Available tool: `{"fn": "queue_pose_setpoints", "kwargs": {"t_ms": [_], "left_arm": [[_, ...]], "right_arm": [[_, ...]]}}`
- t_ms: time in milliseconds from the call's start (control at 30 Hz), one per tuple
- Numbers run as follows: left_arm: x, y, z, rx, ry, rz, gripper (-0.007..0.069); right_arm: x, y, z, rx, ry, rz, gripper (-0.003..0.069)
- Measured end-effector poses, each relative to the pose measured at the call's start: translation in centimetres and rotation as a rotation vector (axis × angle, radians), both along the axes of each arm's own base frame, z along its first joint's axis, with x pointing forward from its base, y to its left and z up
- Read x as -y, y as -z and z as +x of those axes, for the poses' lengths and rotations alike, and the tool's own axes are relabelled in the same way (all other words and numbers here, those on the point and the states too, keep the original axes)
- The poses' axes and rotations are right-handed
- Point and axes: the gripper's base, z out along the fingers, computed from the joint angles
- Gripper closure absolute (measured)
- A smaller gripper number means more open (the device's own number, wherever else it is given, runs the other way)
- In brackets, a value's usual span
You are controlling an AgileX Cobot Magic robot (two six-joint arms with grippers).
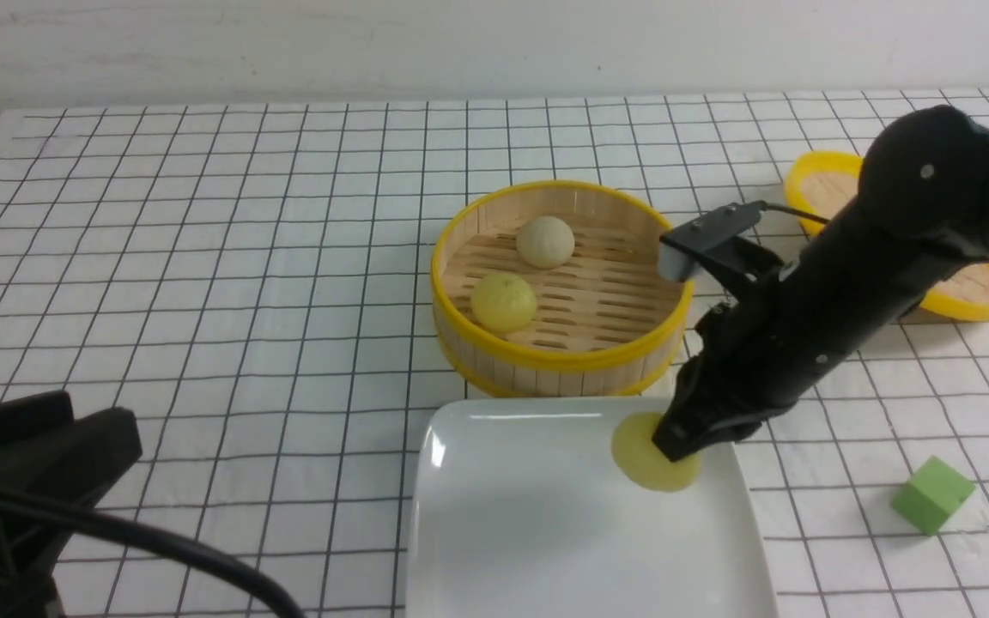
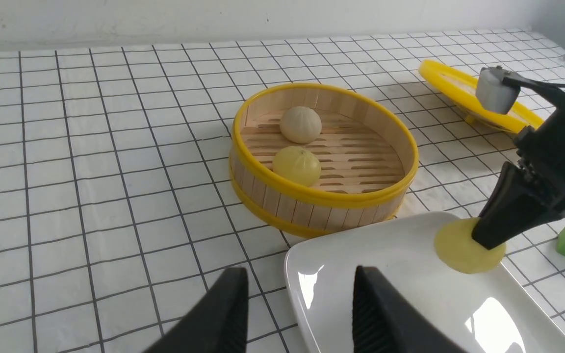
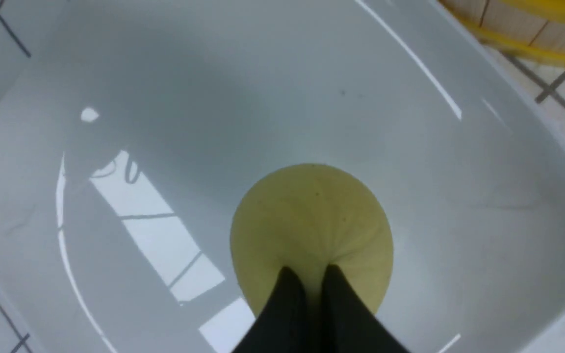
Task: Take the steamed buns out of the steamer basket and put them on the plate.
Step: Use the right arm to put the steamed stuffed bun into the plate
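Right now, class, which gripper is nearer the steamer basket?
Right. The right gripper pinches a yellow bun on the plate right beside the steamer basket; the left gripper sits open, far back at the near left.

Both arms matte black. Right arm (image 1: pixel 915 223): rounded joint housing, silver screws (image 1: pixel 926 172), grey-faced wrist camera (image 1: pixel 676 260). Left arm (image 1: pixel 31 455): thick black cable (image 1: pixel 160 539). Left gripper (image 2: pixel 298 274): tapered, ribbed inside.

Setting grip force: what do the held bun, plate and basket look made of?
Bun: soft, matte, doughy or foam-like; it puckers where the right gripper pinches it. Plate: glossy white, probably ceramic or melamine; sharp reflections. Basket: pale wooden slats, likely bamboo; smooth yellow rims, perhaps plastic.
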Motion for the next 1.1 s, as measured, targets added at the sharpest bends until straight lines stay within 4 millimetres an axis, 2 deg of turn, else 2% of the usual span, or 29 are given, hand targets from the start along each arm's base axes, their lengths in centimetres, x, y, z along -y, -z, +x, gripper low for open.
{"fn": "queue_pose_setpoints", "kwargs": {"t_ms": [267,533,633,700,733,800,900,1000,1067,1100], "left_arm": [[0.0,0.0,0.0,-0.002,0.002,0.000,0.0301],[0.1,0.1,-0.1,-0.011,0.010,0.001,0.0301],[0.1,0.1,-0.1,-0.013,0.012,0.002,0.0301],[0.1,0.1,-0.1,-0.014,0.013,0.002,0.0301],[0.1,0.1,-0.1,-0.014,0.013,0.002,0.0301],[0.1,0.1,-0.1,-0.014,0.013,0.002,0.0301],[0.1,0.1,-0.1,-0.014,0.013,0.002,0.0301],[0.1,0.1,0.0,-0.016,0.014,-0.006,0.0301],[0.2,0.1,0.2,-0.028,0.018,-0.029,0.0301],[0.3,0.2,0.8,-0.053,0.026,-0.066,0.0301]], "right_arm": [[0.0,2.8,1.2,0.032,-0.044,-0.074,0.0641],[0.4,3.0,1.3,0.049,-0.071,-0.117,0.0629],[0.6,3.1,1.3,0.060,-0.089,-0.145,0.0536],[0.6,3.1,1.3,0.060,-0.091,-0.148,0.0423],[0.6,3.1,1.3,0.060,-0.091,-0.148,0.0411],[0.6,3.1,1.3,0.056,-0.083,-0.148,0.0253],[0.6,3.0,1.3,0.050,-0.065,-0.148,0.0096],[0.7,2.0,1.3,0.096,-0.045,-0.138,0.0036],[0.8,1.2,1.4,0.138,-0.030,-0.126,0.0031],[0.9,0.1,1.3,0.184,-0.019,-0.112,0.0043]]}}
